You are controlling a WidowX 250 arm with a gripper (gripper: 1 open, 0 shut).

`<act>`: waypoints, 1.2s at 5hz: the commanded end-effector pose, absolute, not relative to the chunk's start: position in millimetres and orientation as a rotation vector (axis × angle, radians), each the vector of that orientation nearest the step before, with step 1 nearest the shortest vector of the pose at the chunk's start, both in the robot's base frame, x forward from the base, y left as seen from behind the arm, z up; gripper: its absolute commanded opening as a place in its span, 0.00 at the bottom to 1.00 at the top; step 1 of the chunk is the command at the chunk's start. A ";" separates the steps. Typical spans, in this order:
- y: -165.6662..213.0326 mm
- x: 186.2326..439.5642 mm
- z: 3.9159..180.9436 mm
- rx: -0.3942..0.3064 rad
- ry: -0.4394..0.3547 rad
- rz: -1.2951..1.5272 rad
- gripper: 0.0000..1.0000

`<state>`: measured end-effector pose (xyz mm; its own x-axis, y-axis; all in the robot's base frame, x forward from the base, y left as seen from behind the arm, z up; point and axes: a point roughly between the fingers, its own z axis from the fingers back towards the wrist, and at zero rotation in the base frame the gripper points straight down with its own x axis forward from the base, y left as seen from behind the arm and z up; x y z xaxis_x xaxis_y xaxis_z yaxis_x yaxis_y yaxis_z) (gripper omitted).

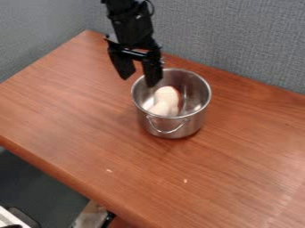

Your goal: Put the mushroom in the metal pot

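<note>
The metal pot point(191, 117) stands on the wooden table, shiny steel with a small loop handle at its near side. The mushroom point(166, 97) lies inside it, its pale cream body showing above the pot floor. My gripper point(135, 68) hangs just above and to the left of the pot's rim, its two black fingers point(121, 64) spread wide apart, open with nothing between them. The black arm rises from it toward the top of the view.
The brown wooden table point(84, 116) runs diagonally, with its front edge at the lower left and a drop to the floor beyond it. A grey wall point(238, 36) stands close behind the pot and arm.
</note>
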<state>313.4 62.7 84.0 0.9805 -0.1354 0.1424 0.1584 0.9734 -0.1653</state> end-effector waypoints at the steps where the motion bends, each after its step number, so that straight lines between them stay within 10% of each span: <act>1: 65.9 322.4 71.0 -0.140 -0.164 -0.115 1.00; 6: 90.3 301.7 66.2 -0.021 -0.275 0.114 1.00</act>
